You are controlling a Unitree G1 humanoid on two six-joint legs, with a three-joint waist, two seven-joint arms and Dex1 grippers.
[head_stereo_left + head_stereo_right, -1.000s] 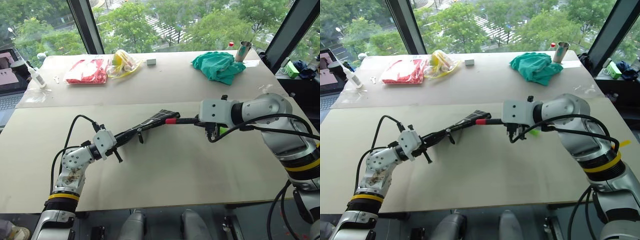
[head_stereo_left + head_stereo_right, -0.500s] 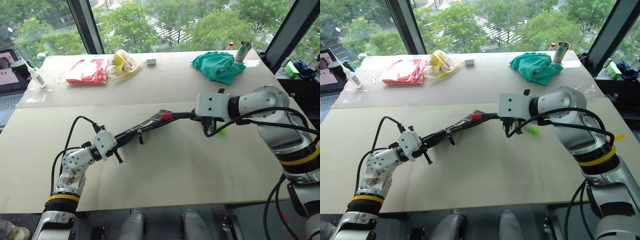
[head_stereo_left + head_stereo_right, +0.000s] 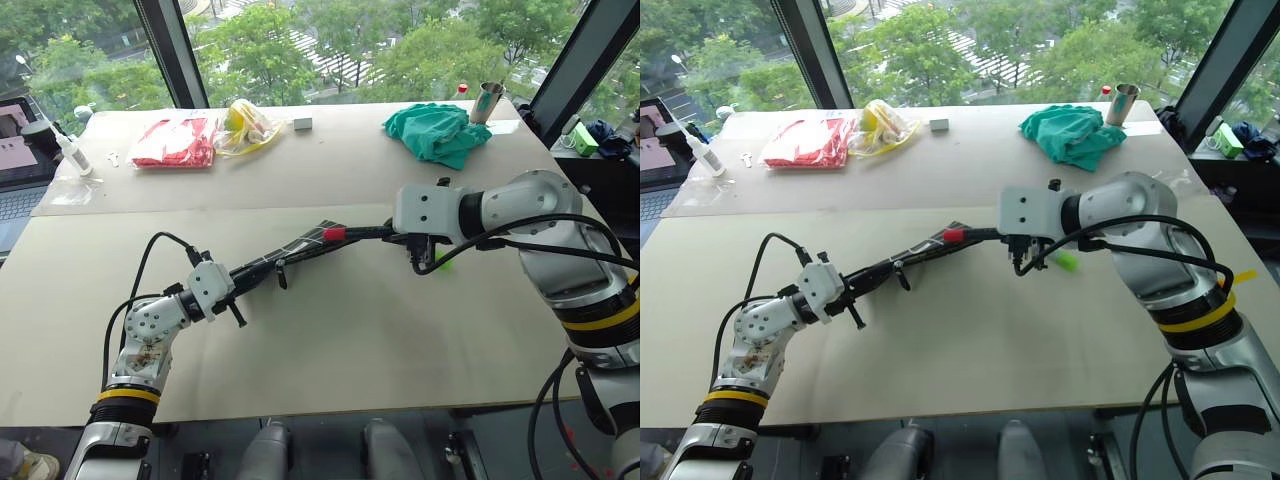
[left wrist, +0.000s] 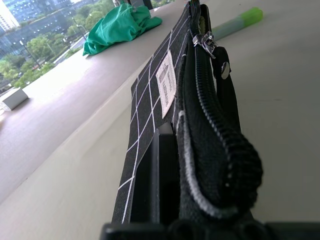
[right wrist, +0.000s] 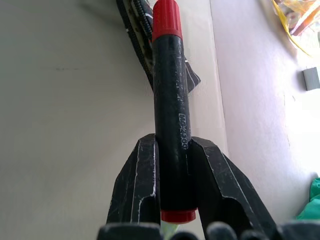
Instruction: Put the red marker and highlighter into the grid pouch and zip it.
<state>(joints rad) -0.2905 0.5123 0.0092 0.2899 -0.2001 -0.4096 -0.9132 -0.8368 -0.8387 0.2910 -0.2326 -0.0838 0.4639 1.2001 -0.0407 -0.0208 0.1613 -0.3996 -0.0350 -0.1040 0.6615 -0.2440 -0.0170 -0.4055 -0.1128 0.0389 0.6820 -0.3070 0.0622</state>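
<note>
Right jaws (image 5: 172, 165) clamping the red marker (image 5: 169, 100), cap at the grid pouch (image 3: 300, 246) mouth; left jaws (image 4: 200, 200) pinching the pouch's end above the table (image 3: 330, 330).

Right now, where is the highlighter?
The highlighter lies on the near table, on the robot's right, just beneath the right gripper, whose fingers hold the red marker.

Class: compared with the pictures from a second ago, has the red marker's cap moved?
Yes. The red marker cap has shifted slightly up and left toward the mouth of the grid pouch, judged against the table seam.
</note>
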